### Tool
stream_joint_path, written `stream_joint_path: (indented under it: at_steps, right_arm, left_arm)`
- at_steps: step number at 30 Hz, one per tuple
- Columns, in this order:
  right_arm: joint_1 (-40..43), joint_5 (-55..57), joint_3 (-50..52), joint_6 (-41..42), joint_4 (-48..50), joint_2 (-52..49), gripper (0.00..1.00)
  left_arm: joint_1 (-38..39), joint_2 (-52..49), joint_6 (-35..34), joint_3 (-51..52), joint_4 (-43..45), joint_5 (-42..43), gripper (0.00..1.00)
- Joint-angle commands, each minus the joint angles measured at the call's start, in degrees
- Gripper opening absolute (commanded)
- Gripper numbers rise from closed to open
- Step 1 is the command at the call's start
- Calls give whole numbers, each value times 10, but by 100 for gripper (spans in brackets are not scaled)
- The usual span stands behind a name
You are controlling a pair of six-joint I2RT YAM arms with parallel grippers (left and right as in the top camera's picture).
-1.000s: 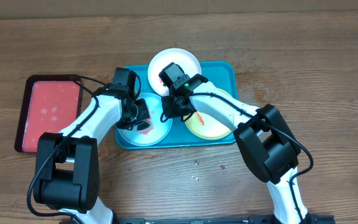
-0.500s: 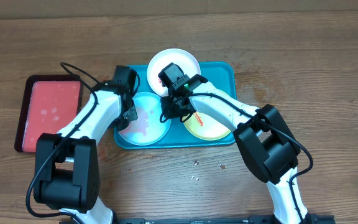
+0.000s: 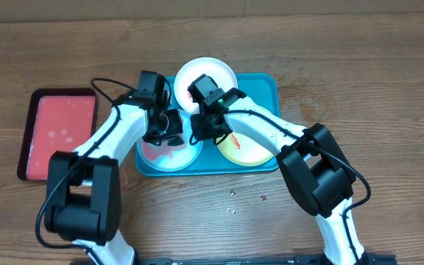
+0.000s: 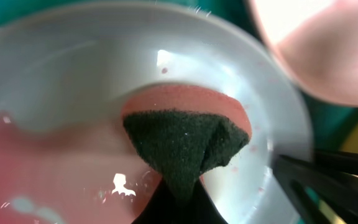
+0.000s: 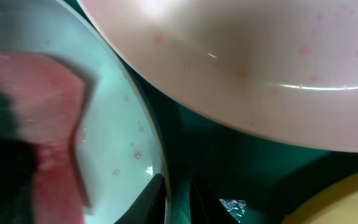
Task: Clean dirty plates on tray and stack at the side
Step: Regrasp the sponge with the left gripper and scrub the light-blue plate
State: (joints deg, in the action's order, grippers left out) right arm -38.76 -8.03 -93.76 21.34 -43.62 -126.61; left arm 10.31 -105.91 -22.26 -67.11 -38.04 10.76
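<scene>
The teal tray (image 3: 266, 85) holds three plates. The white plate (image 3: 210, 71) is at the back, the yellow-green plate (image 3: 247, 149) at the right, and the pale blue plate (image 3: 183, 157) at the front left. My left gripper (image 3: 169, 131) is shut on a pink sponge with a dark scrub side (image 4: 188, 134), pressed onto the pale blue plate (image 4: 73, 81) next to a red sauce smear (image 4: 55, 174). My right gripper (image 5: 179, 200) is part open around that plate's right rim (image 5: 157, 155), one finger inside and one outside.
A smaller dark-rimmed red tray (image 3: 57, 132) lies left of the teal tray. Small crumbs (image 3: 234, 194) lie on the wooden table in front of the tray. The white plate's rim (image 5: 247, 68) is just beyond my right gripper.
My left gripper swept the sponge to the pale blue plate's left rim and back toward its middle. The right gripper has stayed part open around the rim.
</scene>
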Motion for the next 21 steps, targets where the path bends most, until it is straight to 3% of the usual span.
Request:
stream_joint_path:
  at_steps: [1,5,12,17,21]
  right_arm:
    - [3,16,-1,-2,-2,-14,16]
    - [3,16,-1,-3,-4,-14,16]
    - [3,16,-2,-4,-4,-14,15]
    - [3,16,-9,-6,-5,-14,11]
    - [2,16,-24,-5,-17,-12,4]
  left_arm:
    - [2,-37,10,-7,5,-19,4]
    - [-1,-50,-4,-8,-17,-181,4]
    - [-10,-21,-38,-34,-80,-346,4]
    - [-10,21,-56,-75,-117,-345,4]
    - [-14,87,-57,-95,-131,-272,4]
